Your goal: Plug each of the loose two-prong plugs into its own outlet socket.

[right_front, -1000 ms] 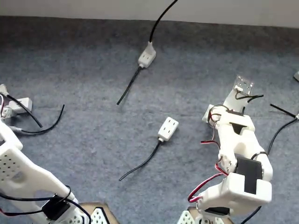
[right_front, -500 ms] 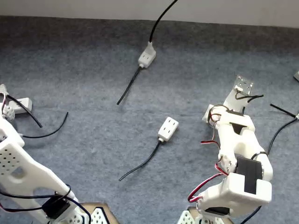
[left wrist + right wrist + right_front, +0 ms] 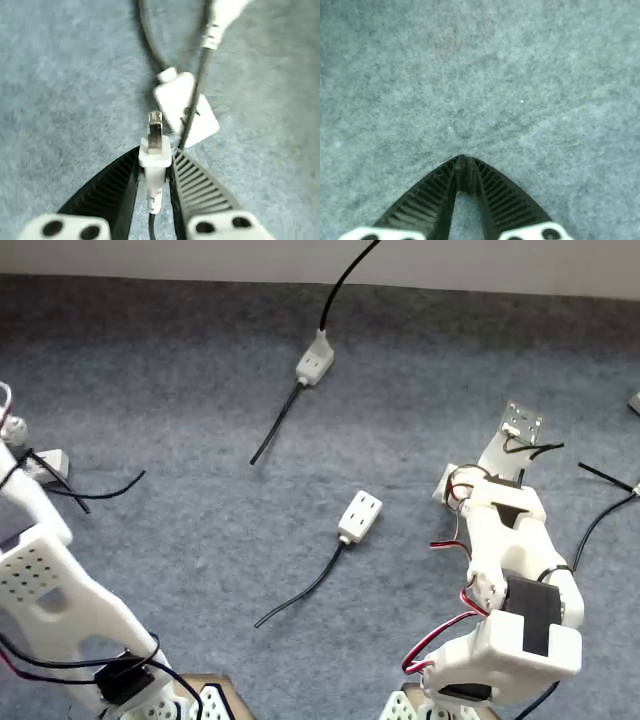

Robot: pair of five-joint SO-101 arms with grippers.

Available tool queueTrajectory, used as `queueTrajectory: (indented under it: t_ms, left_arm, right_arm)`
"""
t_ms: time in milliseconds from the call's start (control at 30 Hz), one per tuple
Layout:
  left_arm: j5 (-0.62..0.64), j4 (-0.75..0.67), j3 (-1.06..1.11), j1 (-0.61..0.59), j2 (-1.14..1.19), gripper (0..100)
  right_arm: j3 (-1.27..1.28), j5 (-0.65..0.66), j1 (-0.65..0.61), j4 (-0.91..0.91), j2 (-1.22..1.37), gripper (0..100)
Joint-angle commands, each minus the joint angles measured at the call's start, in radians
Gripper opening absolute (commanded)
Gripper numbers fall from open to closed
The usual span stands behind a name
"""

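My left gripper [image 3: 155, 156] is shut on a white two-prong plug [image 3: 154, 152], prongs pointing forward. Just beyond the prongs a white outlet socket [image 3: 186, 107] lies on the grey carpet with a black cable [image 3: 195, 95] across it. In the high view that socket [image 3: 42, 466] sits at the far left edge, next to the end of the left arm [image 3: 40, 570]. Two more white sockets lie on the carpet, one at the middle [image 3: 360, 515] and one at the back [image 3: 314, 360]. My right gripper [image 3: 465, 170] is shut on nothing, low over bare carpet.
The right arm [image 3: 515, 560] stands folded at the right. A black cable [image 3: 605, 508] and a small white piece [image 3: 635, 400] lie at the right edge. Each socket trails a black lead. A pale wall [image 3: 200, 255] bounds the carpet at the back.
The left arm has risen, lifting the plug up off the carpet. Its black cable shifted along. The right arm has not moved.
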Motion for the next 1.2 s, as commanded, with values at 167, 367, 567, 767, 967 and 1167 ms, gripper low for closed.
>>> queueTrajectory:
  t_ms: [167,367,567,767,967,1167]
  left_arm:
    - [-0.598,0.072,-0.054,0.317,-0.019,1]
    - [-0.646,0.074,-0.030,0.501,-0.022,1]
    - [-0.646,0.075,0.022,0.704,-0.119,1]
    - [-0.646,0.074,0.234,0.960,-0.312,1]
    - [-0.638,0.069,0.407,1.033,-0.397,1]
    - [-0.270,0.075,0.357,0.981,-0.406,1]
  right_arm:
    - [-0.036,-0.003,-0.008,-0.016,-0.005,0.6]
    - [-0.038,-0.003,-0.008,-0.016,-0.005,0.6]
    - [-0.038,-0.003,-0.008,-0.016,-0.005,0.6]
    - [-0.038,-0.003,-0.008,-0.016,-0.005,0.6]
    - [-0.038,-0.003,-0.008,-0.016,-0.005,0.6]
    - [-0.038,-0.003,-0.008,-0.016,-0.005,0.6]
